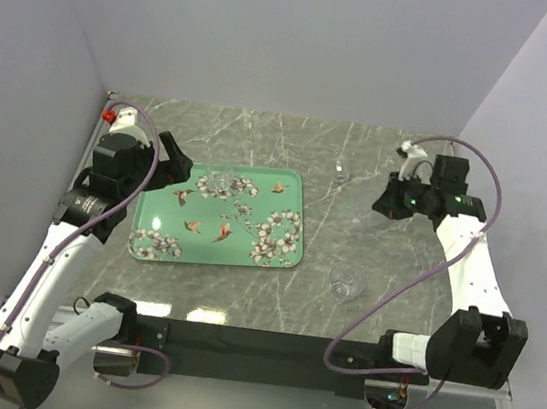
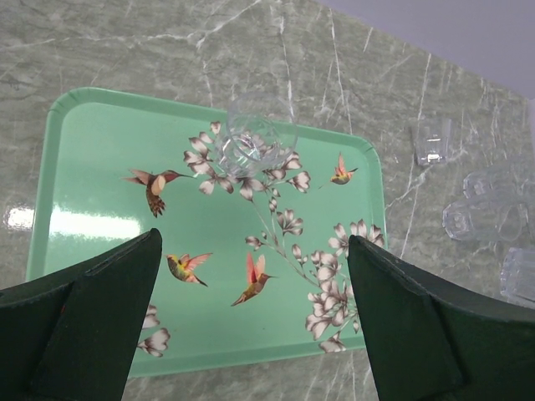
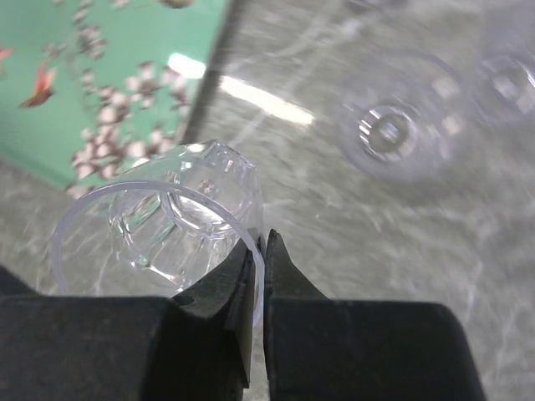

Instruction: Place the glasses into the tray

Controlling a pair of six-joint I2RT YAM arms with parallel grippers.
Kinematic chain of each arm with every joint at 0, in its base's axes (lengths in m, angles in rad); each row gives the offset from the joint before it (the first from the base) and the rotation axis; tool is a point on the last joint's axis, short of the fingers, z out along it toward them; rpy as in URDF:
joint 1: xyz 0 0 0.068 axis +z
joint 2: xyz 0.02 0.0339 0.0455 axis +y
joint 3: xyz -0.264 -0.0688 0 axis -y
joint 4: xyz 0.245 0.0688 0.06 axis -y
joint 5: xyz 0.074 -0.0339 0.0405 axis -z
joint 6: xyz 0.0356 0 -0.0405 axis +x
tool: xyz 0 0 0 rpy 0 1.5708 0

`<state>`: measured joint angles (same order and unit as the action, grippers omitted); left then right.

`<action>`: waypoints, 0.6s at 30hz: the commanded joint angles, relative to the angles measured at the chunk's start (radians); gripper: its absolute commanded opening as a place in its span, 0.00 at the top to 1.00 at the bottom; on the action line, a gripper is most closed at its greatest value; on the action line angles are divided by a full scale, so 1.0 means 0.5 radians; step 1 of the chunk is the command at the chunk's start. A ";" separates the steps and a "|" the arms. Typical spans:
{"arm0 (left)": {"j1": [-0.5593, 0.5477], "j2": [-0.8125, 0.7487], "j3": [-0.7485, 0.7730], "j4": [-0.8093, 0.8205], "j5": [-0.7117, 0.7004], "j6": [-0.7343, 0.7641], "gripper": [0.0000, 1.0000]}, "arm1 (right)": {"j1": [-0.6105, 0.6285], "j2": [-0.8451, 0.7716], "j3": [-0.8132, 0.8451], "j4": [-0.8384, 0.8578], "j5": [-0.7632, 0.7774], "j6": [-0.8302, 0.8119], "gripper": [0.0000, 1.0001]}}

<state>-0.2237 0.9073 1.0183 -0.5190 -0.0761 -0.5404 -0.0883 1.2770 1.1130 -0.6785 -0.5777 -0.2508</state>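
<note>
Right of the tray (image 1: pixel 157 211), the right tool (image 3: pixel 261 242) grips a glass (image 3: pixel 159 225) by its rim.

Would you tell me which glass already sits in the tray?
The faceted glass by the tray's far edge; the rest are on the marble or pinched by the right gripper.

Large mint-green rectangular tray (image 2: pixel 100 167) with rounded corners, printed with white blossom sprays and red-brown hummingbirds, lying flat on a grey-green veined marble tabletop (image 2: pixel 125 42). One clear faceted drinking glass (image 2: pixel 251 146) stands inside the tray, near its far rim. One small clear tumbler (image 2: pixel 432 140) stands off the tray, just beyond its far right corner. A cluster of clear glasses (image 2: pixel 485 213), count uncertain, sits right of the tray. The left gripper (image 2: pixel 252 242) has its dark fingers (image 2: pixel 92 326) spread wide by the tray's far left corner, holding nothing.
</note>
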 commanded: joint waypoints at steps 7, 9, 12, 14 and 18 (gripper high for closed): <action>0.003 -0.100 -0.046 0.081 0.008 -0.045 0.01 | 0.505 0.403 0.470 -0.011 -0.020 -0.063 1.00; 0.003 -0.130 -0.058 0.069 0.002 -0.064 0.01 | 0.618 0.480 0.574 0.019 0.084 -0.032 1.00; 0.000 -0.167 -0.070 0.044 -0.010 -0.091 0.01 | 0.692 0.642 0.719 0.056 0.192 0.066 1.00; 0.003 -0.182 -0.079 0.035 -0.017 -0.103 0.01 | 0.772 0.756 0.793 0.081 0.275 0.124 1.00; 0.003 -0.232 -0.113 0.007 -0.038 -0.156 0.01 | 0.870 0.967 0.989 0.111 0.422 0.201 1.00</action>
<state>-0.2237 0.8173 0.9787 -0.5209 -0.0776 -0.5877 0.3195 1.7172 1.5154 -0.6731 -0.4438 -0.2081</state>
